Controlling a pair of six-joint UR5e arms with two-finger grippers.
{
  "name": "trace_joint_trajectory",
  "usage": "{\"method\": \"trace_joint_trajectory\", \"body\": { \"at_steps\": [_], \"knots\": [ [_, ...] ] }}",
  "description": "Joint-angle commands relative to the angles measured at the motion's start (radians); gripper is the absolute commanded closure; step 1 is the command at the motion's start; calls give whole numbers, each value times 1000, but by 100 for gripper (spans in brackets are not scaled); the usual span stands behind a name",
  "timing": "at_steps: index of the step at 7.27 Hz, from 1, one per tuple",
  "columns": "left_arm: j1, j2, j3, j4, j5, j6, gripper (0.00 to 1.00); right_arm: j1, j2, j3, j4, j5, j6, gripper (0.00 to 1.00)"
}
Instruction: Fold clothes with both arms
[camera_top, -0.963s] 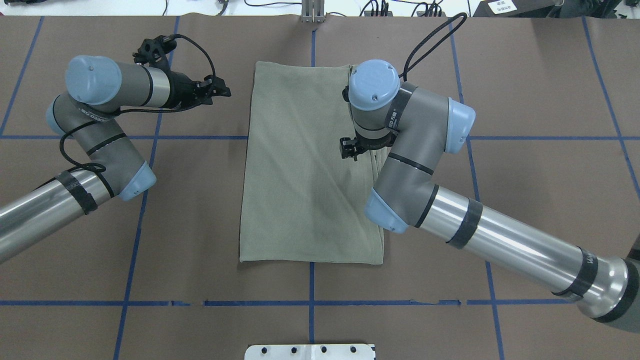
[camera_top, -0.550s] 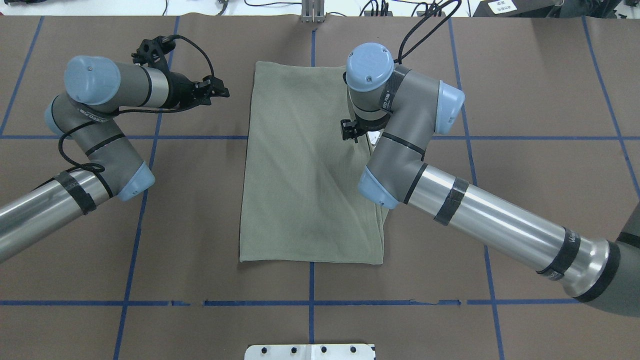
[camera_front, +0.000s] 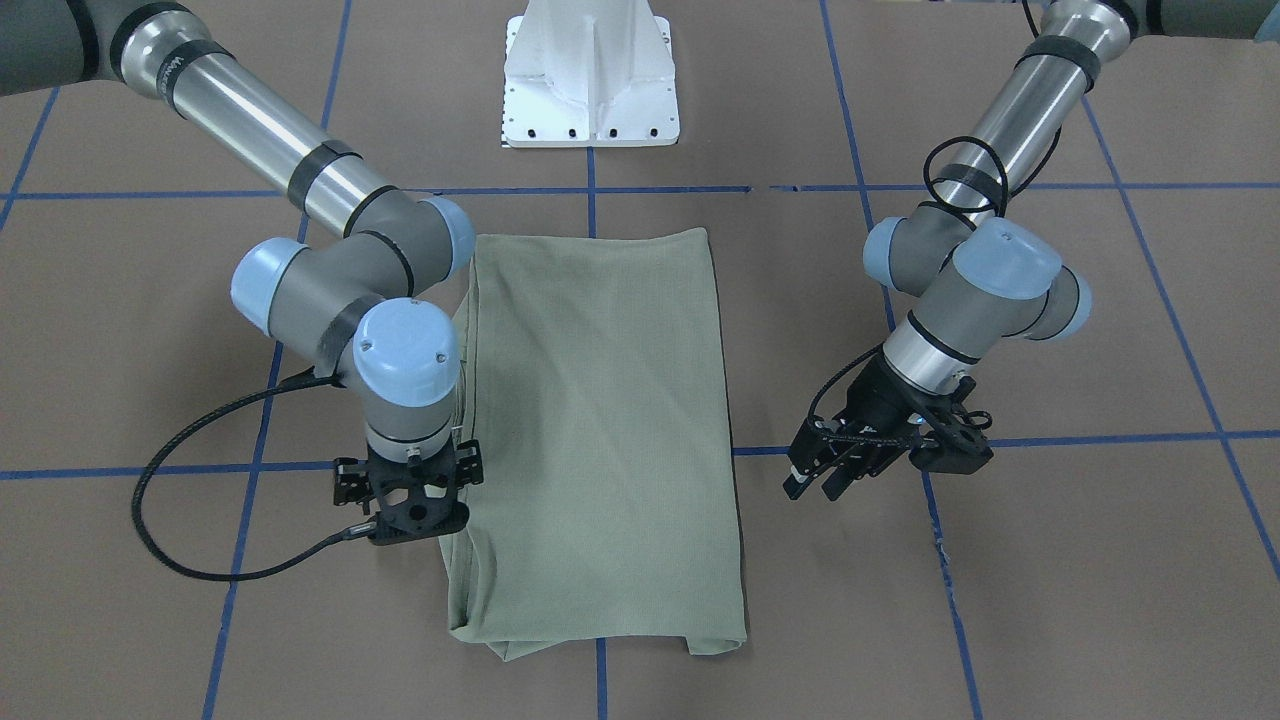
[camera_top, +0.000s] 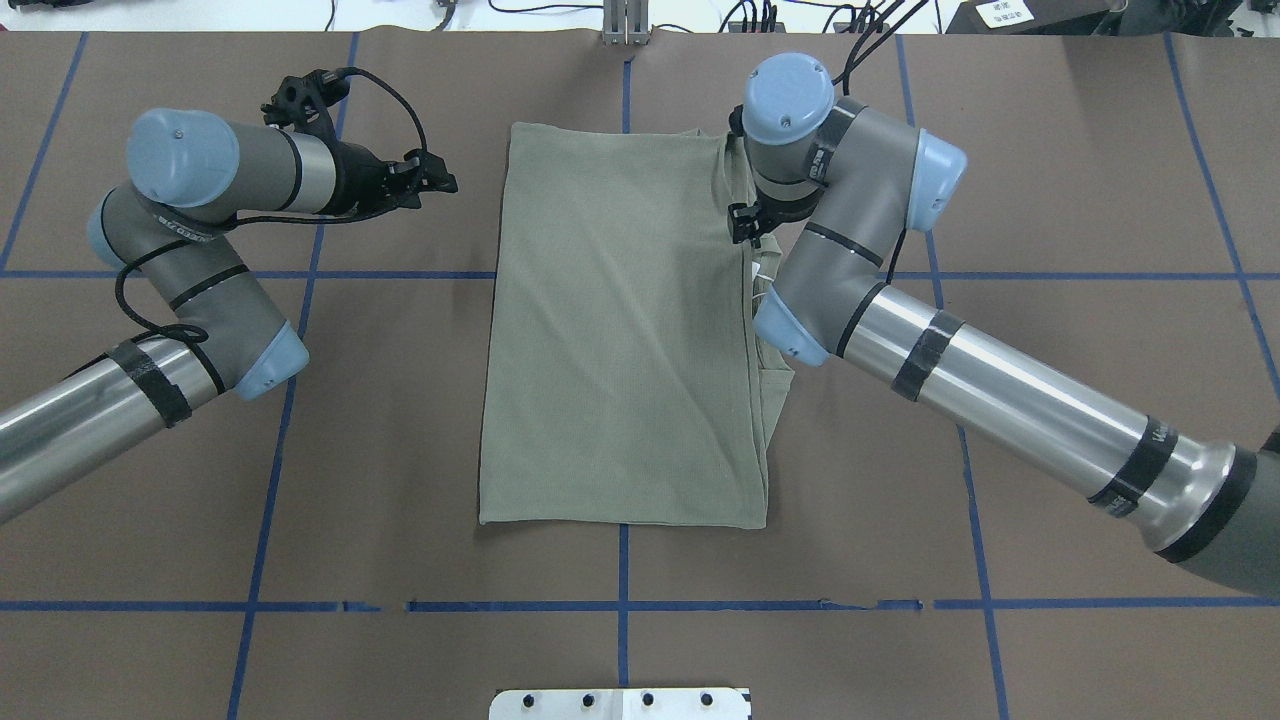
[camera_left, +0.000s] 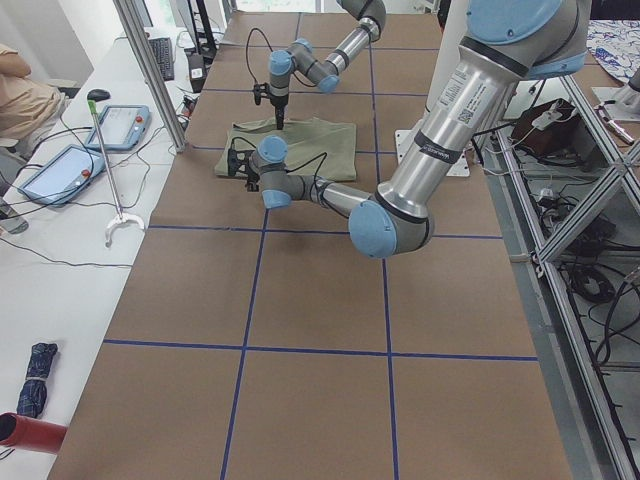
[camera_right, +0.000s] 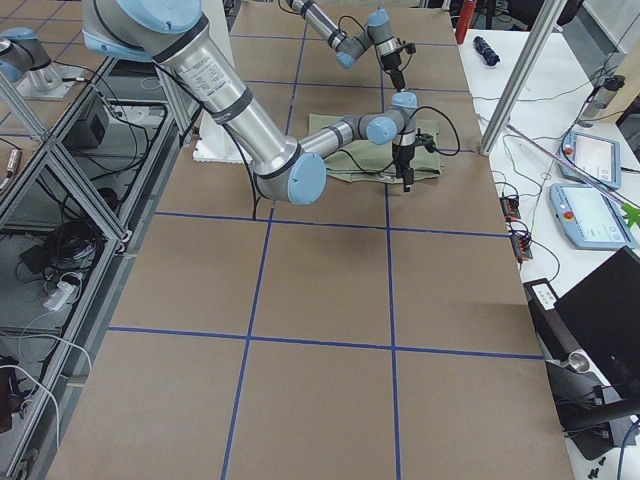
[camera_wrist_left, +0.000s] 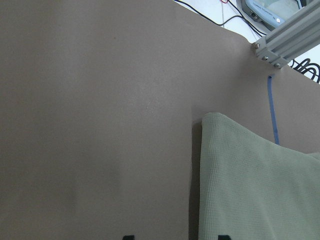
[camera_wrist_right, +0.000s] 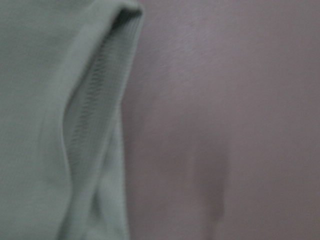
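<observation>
**A:** Where is the left end effector (camera_front: 815, 487)?

**B:** Low over the bare surface (camera_top: 1050, 200), just off the far left corner of the shirt (camera_top: 620, 330) and not touching it. Its fingers (camera_front: 797, 480) stand partly open with nothing between them. Its wrist view shows both tips at the bottom edge and the shirt's corner lying ahead.

**A:** And the right end effector (camera_front: 412, 498)?

**B:** It points straight down at the shirt's right edge, toward the far end. The wrist hides its fingers, and its own camera gives only blurred cloth layers beside brown surface. Its jaws stand wide open, but I cannot tell whether it touches the cloth.

**A:** The shirt itself?

**B:** Sage green, folded into one long rectangle, flat in the middle of the surface. Loose layers peek out along its right side.

**A:** The arms?

**B:** The left arm (camera_top: 210, 280) is bent at the elbow on its own side. The right arm (camera_top: 1000, 390) reaches in over the shirt's right edge. Blue tape lines (camera_top: 270, 440) cross the surface.
</observation>
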Motion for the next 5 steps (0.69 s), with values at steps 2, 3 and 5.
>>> {"method": "trace_joint_trajectory", "body": {
  "at_steps": [2, 3, 5],
  "knots": [
    [-2, 1, 0, 0, 0, 0, 36, 65, 0, 39, -6, 21, -49, 0],
    [-2, 1, -5, 0, 0, 0, 36, 62, -12, 85, -6, 67, 16, 0],
    [-16, 3, -30, 0, -38, 0, 36, -59, -137, 309, 8, 2, 413, 0]
  ]
}}
